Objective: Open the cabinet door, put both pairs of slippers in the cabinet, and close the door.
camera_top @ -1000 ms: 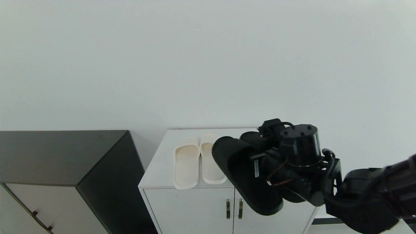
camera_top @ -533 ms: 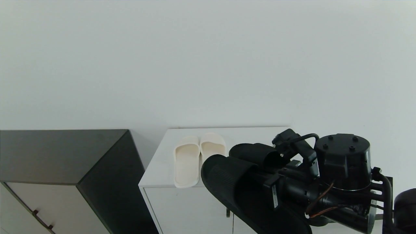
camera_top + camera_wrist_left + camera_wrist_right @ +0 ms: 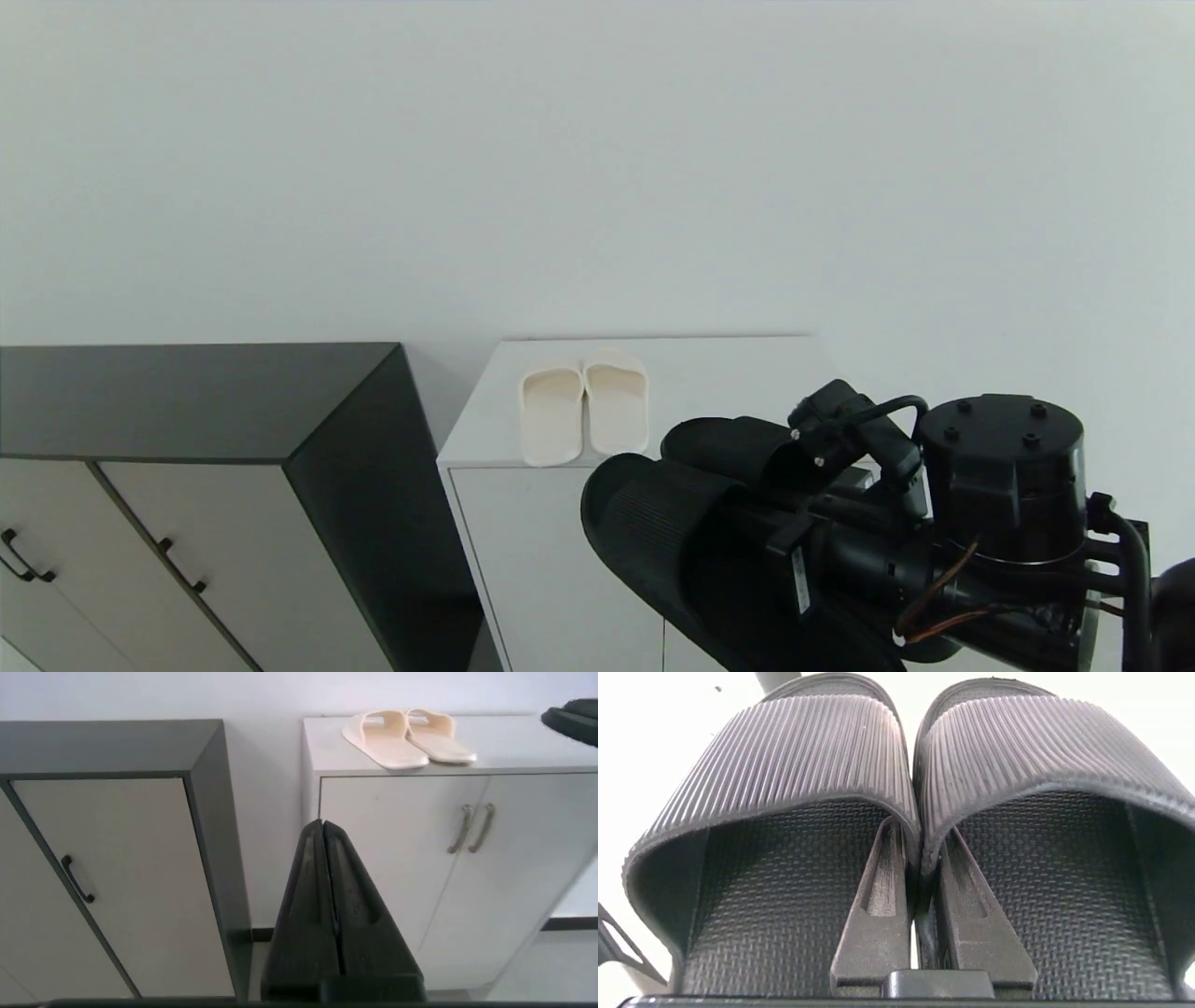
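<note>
A dark cabinet (image 3: 187,401) stands against the white wall (image 3: 597,168)

A plain pale wall (image 3: 597,168), evenly lit, rises beyond and above the right claw (image 3: 921,833). Ahead of the left claw (image 3: 323,833) and off to its left stands a cupboard (image 3: 112,747) with a dark top and sides, pale doors (image 3: 224,560) and dark handles (image 3: 179,566). Ahead to its right, a dark skirting strip (image 3: 572,922) edges the pale floor (image 3: 565,966).

black slippers (image 3: 785,793): matt rubber-like material, ribbed straps, pebbled footbeds. cream slippers (image 3: 551,415): smooth, matt. white cabinet (image 3: 392,849): smooth matt panels, metal-look handles (image 3: 483,827). dark cabinet (image 3: 187,392): matt top.
</note>
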Available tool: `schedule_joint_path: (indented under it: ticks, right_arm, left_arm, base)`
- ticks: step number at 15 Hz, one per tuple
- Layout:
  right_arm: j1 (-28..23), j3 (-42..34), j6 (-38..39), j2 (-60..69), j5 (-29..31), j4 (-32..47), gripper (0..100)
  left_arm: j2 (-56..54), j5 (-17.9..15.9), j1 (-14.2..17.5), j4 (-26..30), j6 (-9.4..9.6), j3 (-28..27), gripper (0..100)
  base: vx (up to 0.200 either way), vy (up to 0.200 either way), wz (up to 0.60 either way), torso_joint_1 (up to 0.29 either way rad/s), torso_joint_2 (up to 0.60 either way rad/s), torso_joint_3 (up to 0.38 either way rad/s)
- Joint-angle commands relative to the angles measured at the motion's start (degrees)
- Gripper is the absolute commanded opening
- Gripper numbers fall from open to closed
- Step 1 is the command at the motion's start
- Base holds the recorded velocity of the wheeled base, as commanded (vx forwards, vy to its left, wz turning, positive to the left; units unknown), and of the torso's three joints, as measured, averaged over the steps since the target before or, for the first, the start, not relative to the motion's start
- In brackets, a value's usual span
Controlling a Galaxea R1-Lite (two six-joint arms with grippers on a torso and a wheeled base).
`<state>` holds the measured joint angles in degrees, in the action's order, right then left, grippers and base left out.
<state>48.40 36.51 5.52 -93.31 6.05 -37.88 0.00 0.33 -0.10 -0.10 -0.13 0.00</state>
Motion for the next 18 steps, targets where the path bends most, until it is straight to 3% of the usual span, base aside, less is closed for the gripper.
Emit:
schedule_joint_path:
  ticks: [1,13,18]
  right_arm:
    - [0.03,-0.12,-0.07,0.05,0.02,0.0,0]
    - [0.29,-0.56,-0.16,0.49,0.02,0.0,0]
    - [1.17,-0.74,-0.78,0.49,-0.07,0.0,0]
  left_arm:
    - [0.0,0.02,-0.08,0.01,-0.04,0.0,0]
    - [0.0,0.02,0.01,0.01,-0.04,0.0,0]
    - [0.0,0.02,0.01,0.01,-0.04,0.0,0]
  base:
    - [0.0,0.0,0.0,0.0,0.0,0.0]
    - [0.0,0.0,0.0,0.0,0.0,0.0]
    - [0.0,0.0,0.0,-0.144,0.33,0.181]
